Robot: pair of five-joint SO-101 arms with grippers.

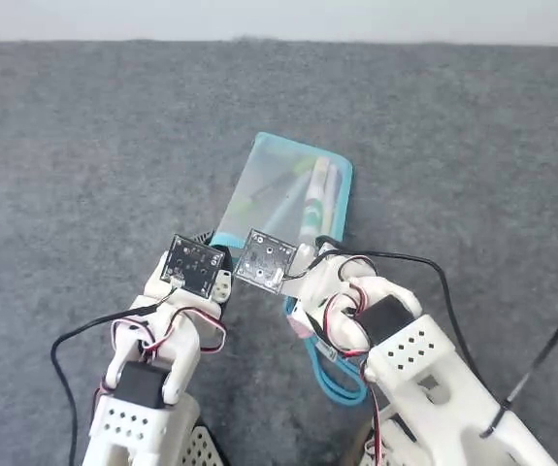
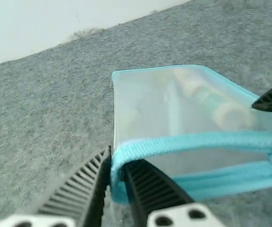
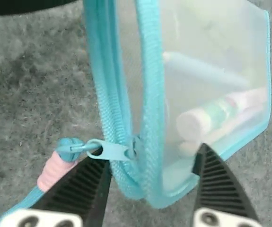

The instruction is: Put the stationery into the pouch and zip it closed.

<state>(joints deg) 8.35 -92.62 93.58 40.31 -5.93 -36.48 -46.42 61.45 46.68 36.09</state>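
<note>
Pouch [image 1: 288, 194] lies on the carpet [image 1: 84, 146], stationery [image 1: 317, 194] inside, left fingers [image 2: 150, 189] clamped on its corner, right fingers [image 3: 216, 182] apart at the zip pull [image 3: 109, 152]; zip apparently open, so pinch the pull squarely.

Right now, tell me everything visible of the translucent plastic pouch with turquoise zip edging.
The translucent plastic pouch with turquoise zip edging lies on grey carpet, pastel pens showing inside. Its mouth gapes open, the turquoise slider at one end, trailing a cord with a pink bead. The left gripper clamps one corner of the edging in its jaws; the right gripper, jaws open, straddles the slider end.
</note>
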